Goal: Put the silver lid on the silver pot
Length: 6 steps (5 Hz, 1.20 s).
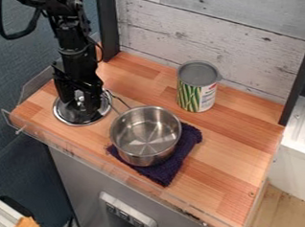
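The wooden bench (pixel 234 139) spreads below me. My end effector (pixel 80 101) hangs low at its left side; I cannot tell whether it is spread or pinching. The uncovered pot (pixel 145 134) sits on a purple cloth (pixel 169 171). The can (pixel 197 86) stands behind it. The lid (pixel 79 119) lies right under me, beside the pot.

Arm (pixel 72 39), cropped by the top edge; gripper (pixel 79 101), covering part of the lid (pixel 66 115); pot (pixel 145 134), concealing the middle of the cloth (pixel 189 135); can (pixel 198 89), fine print too small to read; cabinet (pixel 81 183) and orange-brown object (pixel 27 223), cut off below, the latter unidentifiable
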Motion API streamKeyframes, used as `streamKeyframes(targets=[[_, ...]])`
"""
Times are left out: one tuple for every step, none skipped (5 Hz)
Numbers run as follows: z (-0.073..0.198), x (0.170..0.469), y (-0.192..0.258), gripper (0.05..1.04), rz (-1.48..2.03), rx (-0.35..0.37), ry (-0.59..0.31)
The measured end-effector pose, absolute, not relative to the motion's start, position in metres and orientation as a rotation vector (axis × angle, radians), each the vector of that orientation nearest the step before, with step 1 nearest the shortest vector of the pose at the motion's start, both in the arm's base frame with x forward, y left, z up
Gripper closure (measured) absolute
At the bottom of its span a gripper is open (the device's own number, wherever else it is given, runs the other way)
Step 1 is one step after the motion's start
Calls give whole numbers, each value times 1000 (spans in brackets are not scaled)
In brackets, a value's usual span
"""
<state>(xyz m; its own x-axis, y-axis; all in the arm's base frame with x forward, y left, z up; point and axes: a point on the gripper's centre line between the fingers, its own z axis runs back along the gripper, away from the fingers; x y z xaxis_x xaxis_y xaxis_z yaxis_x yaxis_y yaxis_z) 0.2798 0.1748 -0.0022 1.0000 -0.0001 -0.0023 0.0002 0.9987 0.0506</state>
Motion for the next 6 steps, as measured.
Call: streamKeyframes(targets=[[-2, 285, 173, 84, -4, 62, -13], [-2, 291, 176, 84, 11, 82, -52], [-2, 295, 178, 92, 17, 97, -77], [-3, 294, 179, 168, 18, 99, -71], [-3, 290, 181, 464, 28, 93, -59], [-4, 287, 182, 751, 26, 84, -50]])
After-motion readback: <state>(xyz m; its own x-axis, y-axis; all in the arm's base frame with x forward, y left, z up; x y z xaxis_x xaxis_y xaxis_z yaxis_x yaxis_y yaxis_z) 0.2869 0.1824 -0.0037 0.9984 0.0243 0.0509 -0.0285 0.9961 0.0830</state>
